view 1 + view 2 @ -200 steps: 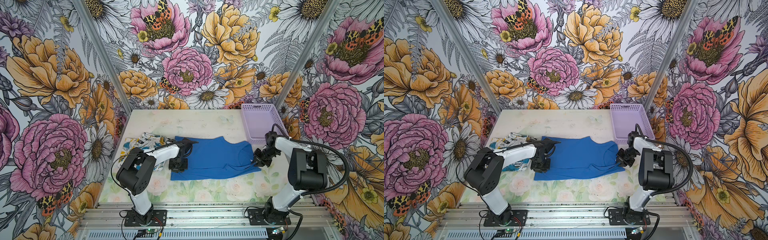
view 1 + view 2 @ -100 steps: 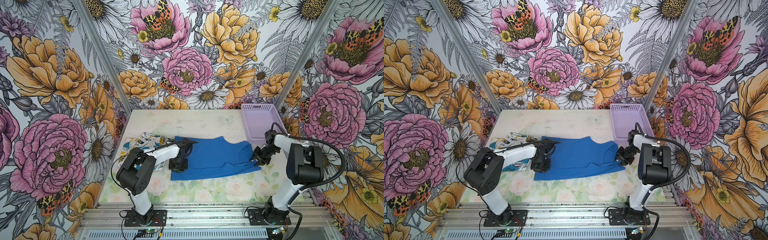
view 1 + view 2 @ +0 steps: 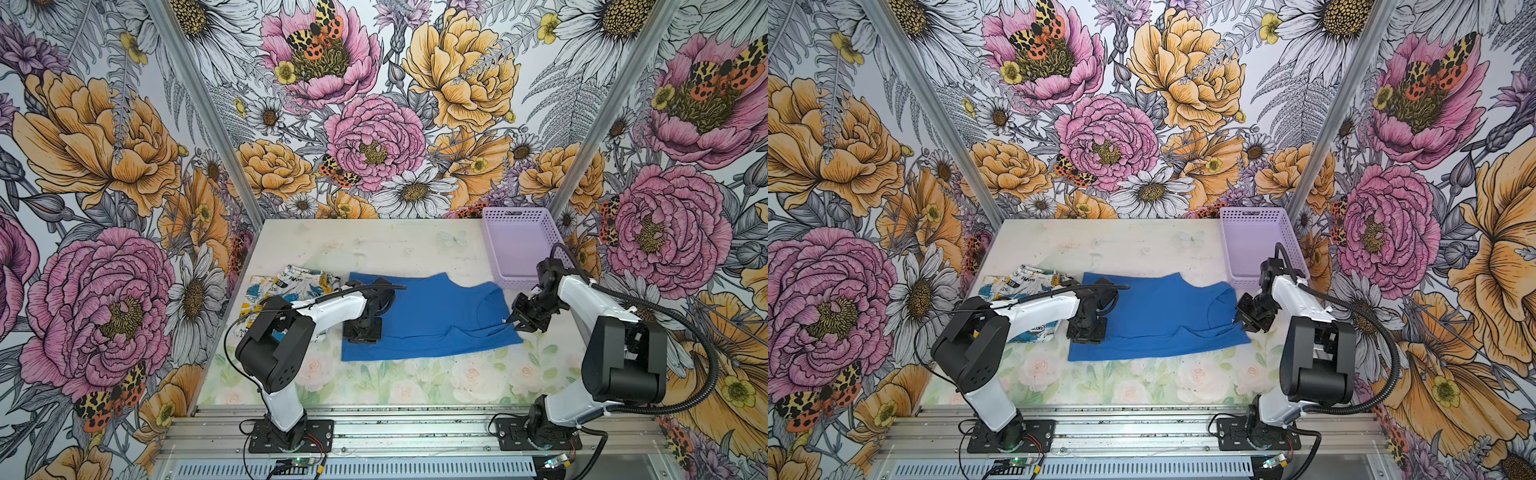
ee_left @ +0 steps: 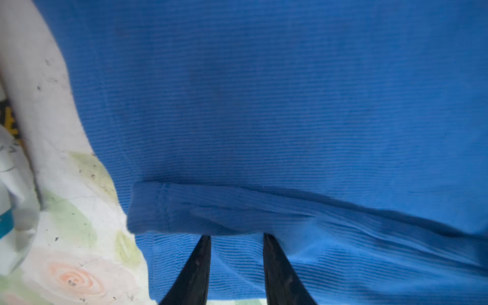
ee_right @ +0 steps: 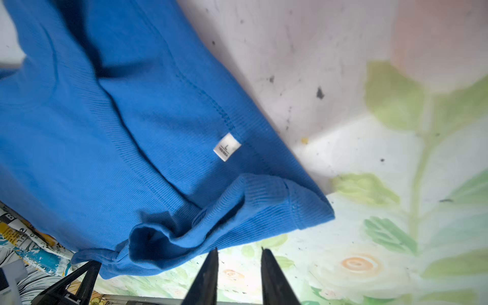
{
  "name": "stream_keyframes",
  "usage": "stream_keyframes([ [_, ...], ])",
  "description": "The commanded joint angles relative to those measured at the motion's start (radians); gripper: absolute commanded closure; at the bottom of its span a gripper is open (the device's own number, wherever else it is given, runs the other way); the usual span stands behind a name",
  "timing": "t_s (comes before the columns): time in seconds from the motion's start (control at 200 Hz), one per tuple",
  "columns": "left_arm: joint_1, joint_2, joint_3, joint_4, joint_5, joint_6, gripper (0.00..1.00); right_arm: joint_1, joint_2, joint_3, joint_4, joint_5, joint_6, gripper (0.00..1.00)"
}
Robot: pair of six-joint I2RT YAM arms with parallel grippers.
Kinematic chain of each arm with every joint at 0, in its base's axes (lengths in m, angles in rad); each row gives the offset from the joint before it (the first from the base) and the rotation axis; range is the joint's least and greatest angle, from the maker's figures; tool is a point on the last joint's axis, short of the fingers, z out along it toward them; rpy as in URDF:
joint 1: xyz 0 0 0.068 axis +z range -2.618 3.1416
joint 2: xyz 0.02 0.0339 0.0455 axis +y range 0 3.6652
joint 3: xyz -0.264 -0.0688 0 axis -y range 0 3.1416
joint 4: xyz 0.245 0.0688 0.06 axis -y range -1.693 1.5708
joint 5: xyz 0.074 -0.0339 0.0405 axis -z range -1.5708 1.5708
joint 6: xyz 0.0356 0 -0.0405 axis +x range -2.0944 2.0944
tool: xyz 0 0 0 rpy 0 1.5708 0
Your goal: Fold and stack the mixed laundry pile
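The blue T-shirt (image 3: 432,316) (image 3: 1154,316) lies spread flat mid-table, collar to the right. The white printed garment (image 3: 282,286) (image 3: 1017,282) lies crumpled just left of it, partly under the left arm. My left gripper (image 3: 361,330) (image 4: 237,235) points down on the shirt's left edge, jaws apart, ribbed blue cloth (image 4: 264,105) under them and a folded hem just past the tips. My right gripper (image 3: 519,322) (image 5: 239,248) is open at the shirt's right front corner (image 5: 290,208), bare table between its fingers, tips at the cloth's edge. A white size tag (image 5: 227,146) shows.
A lavender perforated basket (image 3: 519,249) (image 3: 1254,245) stands at the back right, close behind the right arm. Flowered walls close in the table on three sides. Floral table surface (image 3: 415,386) shows in front of the shirt, pale surface (image 3: 395,245) behind it.
The left jaws have parted a little on the shirt's left edge. The right arm has shifted slightly by the right corner. The shirt lies much as before.
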Motion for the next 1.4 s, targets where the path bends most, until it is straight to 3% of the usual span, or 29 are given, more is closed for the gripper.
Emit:
stream_keyframes([
  [0.0,-0.017,-0.024,0.033,0.018,-0.031,-0.013,0.64,0.005,0.032,-0.006,0.078,0.006,-0.008,0.73],
  [0.28,-0.015,0.039,0.044,0.052,-0.059,0.017,0.64,-0.015,0.105,-0.038,0.133,0.114,-0.002,0.77],
  [0.555,0.006,0.064,0.015,0.110,-0.092,0.037,0.65,-0.039,0.107,-0.095,0.132,0.165,0.017,0.68],
  [0.976,0.025,0.023,-0.073,0.116,-0.104,-0.012,0.70,-0.046,0.078,-0.142,0.095,0.165,0.028,0.63],
  [1.226,-0.033,0.004,0.039,0.083,-0.104,0.007,0.50,-0.036,-0.022,-0.068,0.023,0.164,0.034,0.57],
  [1.396,-0.071,-0.004,0.107,0.065,-0.101,0.009,0.45,0.000,-0.066,0.003,-0.037,0.169,0.037,0.56],
])
